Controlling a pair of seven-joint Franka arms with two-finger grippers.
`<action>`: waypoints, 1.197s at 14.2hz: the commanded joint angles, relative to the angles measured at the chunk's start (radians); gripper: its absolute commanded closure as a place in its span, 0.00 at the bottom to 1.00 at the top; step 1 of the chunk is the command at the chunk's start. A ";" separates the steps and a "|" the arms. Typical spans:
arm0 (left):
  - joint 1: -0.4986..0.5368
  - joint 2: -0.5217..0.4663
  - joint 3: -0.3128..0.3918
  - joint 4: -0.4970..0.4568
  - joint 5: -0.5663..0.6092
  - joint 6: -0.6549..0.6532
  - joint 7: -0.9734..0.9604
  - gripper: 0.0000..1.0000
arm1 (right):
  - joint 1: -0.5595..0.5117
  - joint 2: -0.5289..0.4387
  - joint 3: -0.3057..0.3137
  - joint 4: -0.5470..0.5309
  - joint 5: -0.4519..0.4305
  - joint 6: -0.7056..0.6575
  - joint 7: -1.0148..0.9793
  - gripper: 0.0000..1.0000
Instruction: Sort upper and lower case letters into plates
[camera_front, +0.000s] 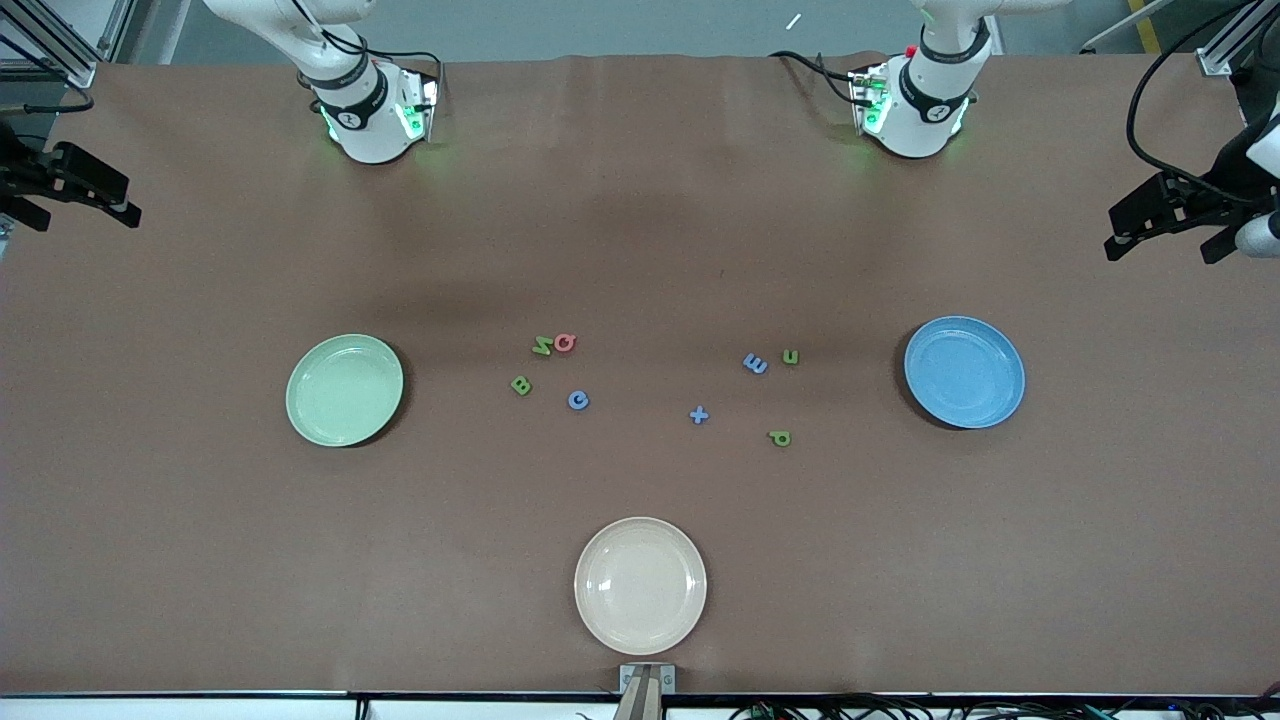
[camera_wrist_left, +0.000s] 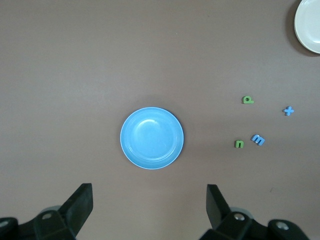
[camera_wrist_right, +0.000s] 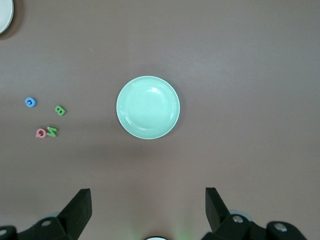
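Note:
The pale green plate (camera_front: 345, 390) lies toward the right arm's end and the blue plate (camera_front: 964, 371) toward the left arm's end; both are empty. Between them on the table lie green N (camera_front: 542, 346), red Q (camera_front: 565, 343), green B (camera_front: 520, 385) and blue C (camera_front: 578, 400), then blue m (camera_front: 756, 363), green u (camera_front: 790, 356), blue t (camera_front: 699, 415) and green p (camera_front: 780, 438). My left gripper (camera_wrist_left: 149, 195) hangs open and empty high over the table beside the blue plate (camera_wrist_left: 152, 138). My right gripper (camera_wrist_right: 148, 197) hangs open and empty high beside the green plate (camera_wrist_right: 148, 107).
A cream-beige plate (camera_front: 640, 585) lies empty near the table's front edge, nearer the front camera than the letters. The arm bases (camera_front: 370, 110) (camera_front: 915, 105) stand along the table's back edge.

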 joint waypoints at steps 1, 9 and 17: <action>0.008 -0.013 -0.008 -0.006 0.018 -0.009 0.022 0.00 | 0.000 -0.002 0.004 0.002 0.014 -0.007 0.028 0.00; 0.012 -0.008 0.001 -0.007 0.012 -0.034 0.006 0.00 | -0.006 -0.002 0.003 0.000 0.004 -0.005 -0.010 0.00; 0.006 0.114 -0.038 -0.026 -0.045 -0.028 -0.030 0.00 | -0.009 -0.001 -0.001 0.002 0.013 -0.004 -0.009 0.00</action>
